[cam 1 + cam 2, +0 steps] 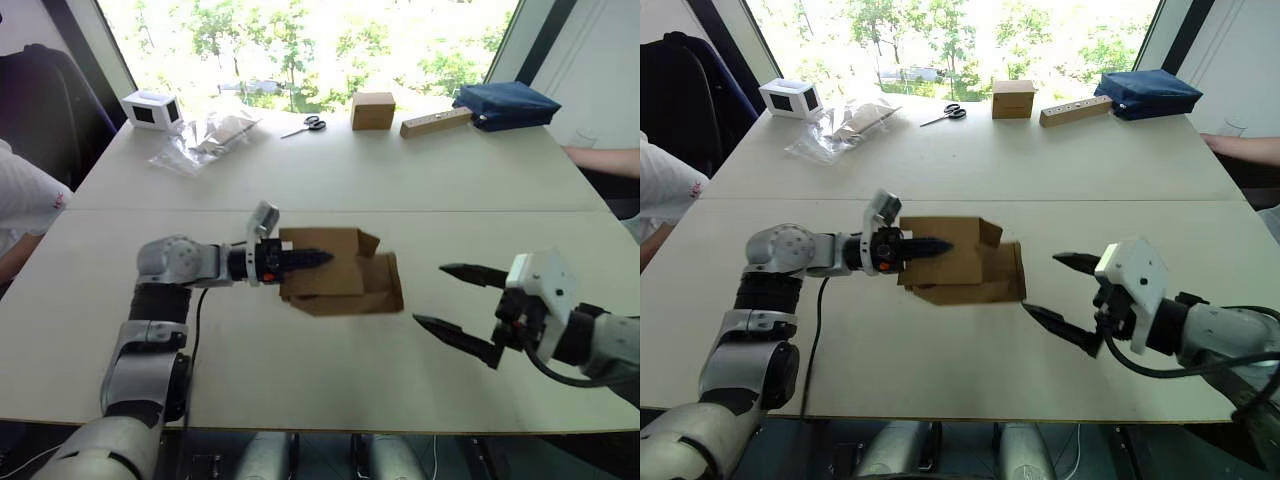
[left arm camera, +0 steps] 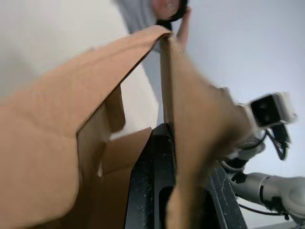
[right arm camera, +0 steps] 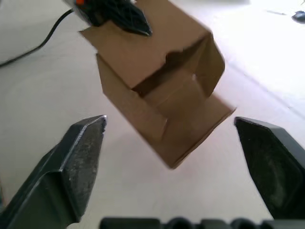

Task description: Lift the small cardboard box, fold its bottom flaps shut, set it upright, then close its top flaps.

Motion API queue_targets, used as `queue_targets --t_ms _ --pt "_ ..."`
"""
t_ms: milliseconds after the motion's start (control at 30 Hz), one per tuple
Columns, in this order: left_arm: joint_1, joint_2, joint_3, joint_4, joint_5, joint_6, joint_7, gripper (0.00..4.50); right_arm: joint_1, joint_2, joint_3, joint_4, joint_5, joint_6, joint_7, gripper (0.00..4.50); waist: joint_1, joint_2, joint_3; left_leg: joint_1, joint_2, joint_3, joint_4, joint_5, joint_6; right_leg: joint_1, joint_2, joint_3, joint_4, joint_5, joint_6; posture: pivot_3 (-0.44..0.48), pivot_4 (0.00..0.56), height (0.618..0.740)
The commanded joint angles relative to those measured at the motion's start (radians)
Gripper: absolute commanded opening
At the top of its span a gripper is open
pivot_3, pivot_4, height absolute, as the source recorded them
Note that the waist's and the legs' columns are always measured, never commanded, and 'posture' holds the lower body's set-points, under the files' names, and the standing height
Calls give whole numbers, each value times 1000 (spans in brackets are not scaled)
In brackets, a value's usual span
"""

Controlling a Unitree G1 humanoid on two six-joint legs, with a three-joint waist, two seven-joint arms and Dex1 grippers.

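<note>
Left pincer clamps the small cardboard box by one wall above the table; right pincer gapes wide nearby.

My two black-fingered grippers flank a plain brown cardboard box on a pale grey table; a navy blue bag sits behind.

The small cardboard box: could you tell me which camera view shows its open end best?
The right wrist view: the small cardboard box faces it, its flaps unfolded. The head views show it side-on, held by the left gripper; the left wrist view shows only close-up panels.
</note>
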Motion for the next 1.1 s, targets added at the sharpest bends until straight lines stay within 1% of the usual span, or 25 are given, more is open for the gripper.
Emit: queue_targets --t_ms 33,100,133,167,200,267,333,367,400,500,733,1100 --pt "45 25 45 -139 -59 -18 11 0 -126 66 96 39 -87 -66 -84 3830 -1 0 0 0 0 0 0 0 0 0 0 0 0 0 0 0 150 740" --pt "74 49 36 -190 -69 -28 4 0 -236 119 181 101 -171 -106 -140 2884 -7 0 0 1 0 1 0 0 0 0 1 2 0 0 0 0 150 740" --pt "84 57 34 -206 -73 -30 5 0 -284 142 218 136 -216 -128 -159 2686 4 -1 0 2 0 3 0 0 -1 -1 1 4 1 0 0 0 150 740" --pt "95 67 25 -222 -73 -37 -1 0 -327 162 254 167 -258 -154 -173 2550 -2 -2 -1 1 0 2 0 0 -1 -1 2 4 1 0 0 0 150 740" --pt "104 74 21 -233 -78 -39 -3 0 -360 180 285 191 -292 -174 -180 2189 -4 -1 -1 1 1 5 0 0 -1 -2 4 9 1 0 0 0 150 740" --pt "115 77 21 -248 -88 -40 3 0 -406 210 345 229 -346 -209 -176 1422 -4 -1 -1 2 1 7 0 0 -1 -3 4 12 2 0 0 0 150 740" --pt "125 79 22 -263 -101 -38 9 0 -433 240 376 265 -386 -242 -177 761 -3 -1 -1 2 2 7 -1 0 -1 -4 6 13 2 0 0 0 150 740" --pt "131 79 22 -272 -107 -38 13 0 -445 255 388 287 -407 -259 -180 306 -2 -1 -1 2 2 7 -2 0 -1 -4 6 14 2 0 0 0 150 740" --pt "135 78 24 -275 -113 -37 17 0 -455 264 401 305 -426 -277 -176 26 -1 -1 -1 1 2 7 -2 0 -1 -4 7 14 2 0 0 0 150 740" --pt "138 73 37 -271 -125 -35 37 0 -464 278 425 326 -452 -302 -152 26 0 -1 -1 1 2 8 -1 0 -1 -5 7 15 2 0 0 0 150 740" --pt "139 76 59 -260 -169 -26 68 0 -443 278 481 296 -484 -318 -87 26 -5 -1 -1 1 2 8 -1 0 0 -5 7 16 3 0 0 0 150 740" --pt "142 54 85 -252 -240 5 141 0 -454 307 530 277 -551 -375 -55 26 -6 -1 -1 1 2 8 -1 0 0 -6 7 17 4 0 0 0 150 740"
